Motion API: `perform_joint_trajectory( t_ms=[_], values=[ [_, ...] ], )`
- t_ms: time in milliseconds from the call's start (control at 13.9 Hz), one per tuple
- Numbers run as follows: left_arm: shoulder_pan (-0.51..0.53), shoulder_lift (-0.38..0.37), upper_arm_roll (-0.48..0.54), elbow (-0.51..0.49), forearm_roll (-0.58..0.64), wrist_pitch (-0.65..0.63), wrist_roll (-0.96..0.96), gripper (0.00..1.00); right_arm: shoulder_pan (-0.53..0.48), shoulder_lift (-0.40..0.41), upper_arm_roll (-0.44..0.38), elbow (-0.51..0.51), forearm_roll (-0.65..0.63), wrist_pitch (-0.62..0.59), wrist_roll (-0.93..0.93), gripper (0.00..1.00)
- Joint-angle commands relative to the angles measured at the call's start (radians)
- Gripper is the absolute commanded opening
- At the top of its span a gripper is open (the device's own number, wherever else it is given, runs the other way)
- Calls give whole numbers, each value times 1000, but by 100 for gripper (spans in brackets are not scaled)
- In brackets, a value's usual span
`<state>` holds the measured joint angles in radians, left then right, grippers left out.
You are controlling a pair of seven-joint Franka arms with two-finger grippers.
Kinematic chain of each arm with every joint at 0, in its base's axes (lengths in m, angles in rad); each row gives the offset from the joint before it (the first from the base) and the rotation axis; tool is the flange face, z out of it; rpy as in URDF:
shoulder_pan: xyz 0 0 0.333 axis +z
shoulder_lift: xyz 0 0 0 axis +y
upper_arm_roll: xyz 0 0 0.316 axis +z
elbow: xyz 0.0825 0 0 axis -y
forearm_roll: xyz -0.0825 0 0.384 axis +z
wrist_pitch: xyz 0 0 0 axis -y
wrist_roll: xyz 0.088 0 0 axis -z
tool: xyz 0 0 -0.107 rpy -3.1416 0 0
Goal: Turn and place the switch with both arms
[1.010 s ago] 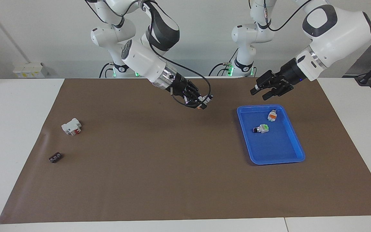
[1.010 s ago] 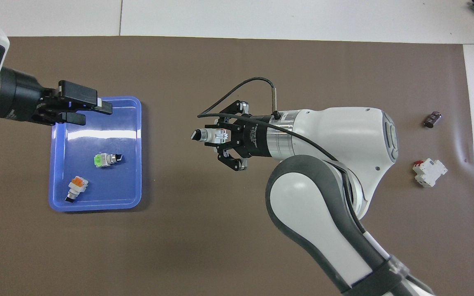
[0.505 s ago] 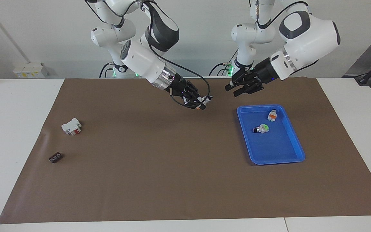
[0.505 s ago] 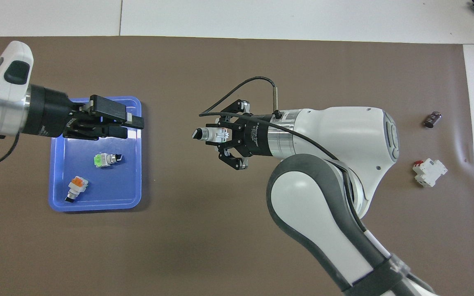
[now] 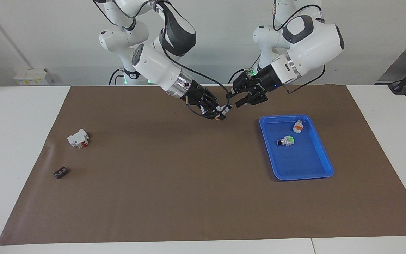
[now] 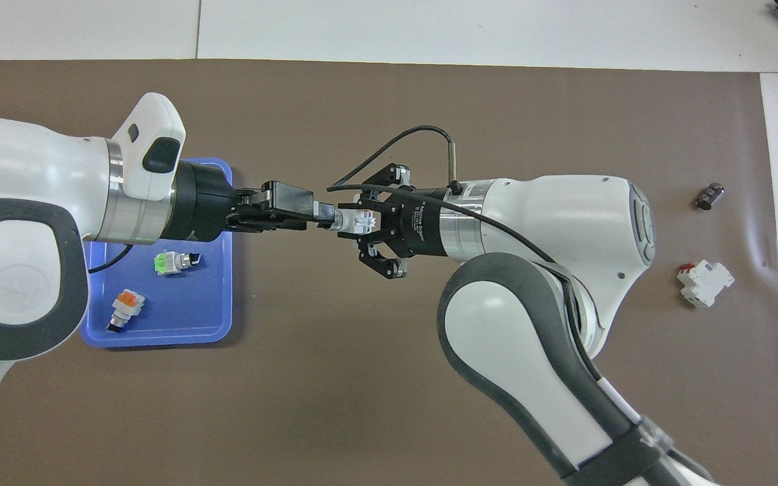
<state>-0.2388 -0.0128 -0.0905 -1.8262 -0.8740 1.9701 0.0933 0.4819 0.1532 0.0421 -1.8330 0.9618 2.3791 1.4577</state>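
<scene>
Left tool (image 5: pixel 232 100) swung in from over the tray (image 5: pixel 324 152) to the switch (image 6: pixel 350 221) clamped in the right tool (image 6: pixel 360 223) mid-table (left's grip unclear); handover pending, placing left.

A white surface (image 5: pixel 19 141) is carrying a brown mat (image 5: pixel 174 183) that is covering most of it, leaving white strips showing along the edges. A pale grey wall (image 5: pixel 48 35) is rising at the robots' edge, with a white box (image 5: pixel 32 76) sitting against it near one corner.
</scene>
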Motion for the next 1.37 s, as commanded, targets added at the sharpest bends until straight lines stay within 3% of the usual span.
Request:
perform_joint_trajectory(
  t_ms=[0,433,794,1299],
  values=[
    [-8,-26,9,-41,-23,42,101,51,-2,2,2,0,18,22,3,0],
    [-39,-16,11,-59,-22,88,262,50,-2,2,4,0,18,22,3,0],
    [-39,-13,11,-59,-22,96,324,37,-2,2,4,1,18,22,3,0],
    [-53,-1,12,-67,-20,138,387,35,-2,3,2,1,18,23,3,0]
  ],
)
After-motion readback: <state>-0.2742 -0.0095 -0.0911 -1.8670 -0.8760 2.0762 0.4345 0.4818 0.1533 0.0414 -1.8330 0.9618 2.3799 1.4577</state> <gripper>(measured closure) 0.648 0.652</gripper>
